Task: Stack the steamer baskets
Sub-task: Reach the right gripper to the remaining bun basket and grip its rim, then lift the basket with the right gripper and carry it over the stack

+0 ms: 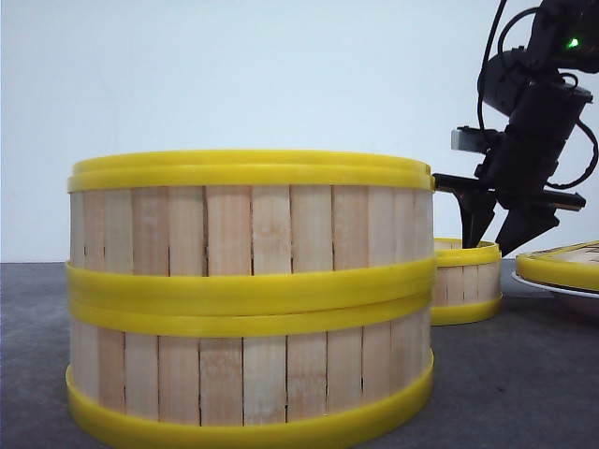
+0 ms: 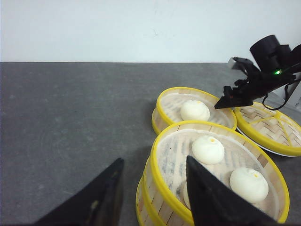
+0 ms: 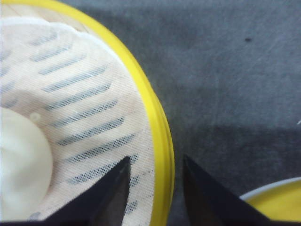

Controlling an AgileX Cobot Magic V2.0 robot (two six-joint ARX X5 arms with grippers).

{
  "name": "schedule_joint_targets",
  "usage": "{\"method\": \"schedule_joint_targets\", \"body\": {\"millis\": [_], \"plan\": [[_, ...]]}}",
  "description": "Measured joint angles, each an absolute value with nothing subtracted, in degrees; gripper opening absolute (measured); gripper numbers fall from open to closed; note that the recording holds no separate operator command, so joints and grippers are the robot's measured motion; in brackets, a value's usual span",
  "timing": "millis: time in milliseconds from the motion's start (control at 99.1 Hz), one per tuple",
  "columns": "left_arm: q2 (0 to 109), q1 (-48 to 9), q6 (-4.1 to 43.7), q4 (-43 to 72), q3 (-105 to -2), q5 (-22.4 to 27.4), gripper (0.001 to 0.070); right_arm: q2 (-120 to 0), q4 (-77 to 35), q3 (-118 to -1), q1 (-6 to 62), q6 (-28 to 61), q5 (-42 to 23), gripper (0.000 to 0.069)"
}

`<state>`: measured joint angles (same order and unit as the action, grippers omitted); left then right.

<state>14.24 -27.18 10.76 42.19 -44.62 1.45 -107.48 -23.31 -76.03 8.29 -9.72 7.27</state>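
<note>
Round steamer baskets (image 1: 251,299) of pale matt bamboo slats with smooth, glossy yellow plastic rims, lined with fine white mesh cloth (image 3: 80,117); rough matt grey tabletop (image 2: 66,122)

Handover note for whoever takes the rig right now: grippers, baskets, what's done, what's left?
Left gripper: open, above the two-basket stack, one finger over its near rim.
Right gripper: open, astride the rim of the single basket, not closed yet.
Done: two baskets stacked, buns inside the top one.
Left: grip the single basket, with its one bun, and set it on the stack. Lid sits on the plate, untouched.
</note>
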Motion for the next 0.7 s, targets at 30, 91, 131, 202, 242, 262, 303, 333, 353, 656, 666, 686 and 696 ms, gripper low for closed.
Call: {"method": "schedule_joint_targets", "body": {"millis": [30, 91, 131, 202, 242, 262, 303, 333, 353, 656, 666, 686, 696], "plan": [[14.2, -27.2, 10.8, 42.2, -44.6, 1.5, 0.0239, -107.7, -23.2, -76.0, 8.4, -10.0, 7.2, 0.0195], [14.2, -27.2, 10.8, 42.2, -44.6, 1.5, 0.0239, -107.9, -23.1, -76.0, 8.6, -10.5, 6.9, 0.019], [14.2, -27.2, 10.8, 42.2, -44.6, 1.5, 0.0239, -108.1, -22.6, -76.0, 8.6, -10.8, 6.6, 0.0182], [14.2, -27.2, 10.8, 42.2, -44.6, 1.5, 0.0239, -108.5, -22.2, -76.1, 8.7, -11.0, 6.2, 0.0148], [14.2, -27.2, 10.8, 42.2, -44.6, 1.5, 0.0239, -108.7, -22.1, -76.1, 8.7, -11.0, 6.1, 0.0124], [14.2, -27.2, 10.8, 42.2, -44.6, 1.5, 0.0239, -108.9, -22.0, -76.1, 8.8, -11.0, 5.9, 0.0113], [14.2, -27.2, 10.8, 42.2, -44.6, 1.5, 0.0239, -109.1, -21.9, -76.1, 8.9, -11.2, 5.8, 0.0087], [14.2, -27.2, 10.7, 42.2, -44.6, 1.5, 0.0239, -109.3, -21.7, -76.1, 8.9, -11.3, 5.7, 0.0069], [14.2, -27.2, 10.7, 42.2, -44.6, 1.5, 0.0239, -109.4, -21.5, -76.1, 8.8, -11.4, 5.6, 0.0058], [14.2, -27.2, 10.3, 42.2, -44.6, 1.5, 0.0239, -110.0, -21.3, -78.7, 9.0, -15.3, 5.3, 0.0027], [14.2, -27.2, 10.3, 42.2, -44.6, 1.5, 0.0239, -110.0, -21.6, -79.0, 9.0, -15.3, 5.3, 0.0027], [14.2, -27.2, 10.2, 42.2, -44.6, 1.5, 0.0239, -110.0, -22.0, -79.8, 9.0, -15.4, 5.3, 0.0027], [14.2, -27.2, 10.2, 42.2, -44.6, 1.5, 0.0239, -110.0, -22.2, -80.2, 9.0, -15.4, 5.3, 0.0027]]}}
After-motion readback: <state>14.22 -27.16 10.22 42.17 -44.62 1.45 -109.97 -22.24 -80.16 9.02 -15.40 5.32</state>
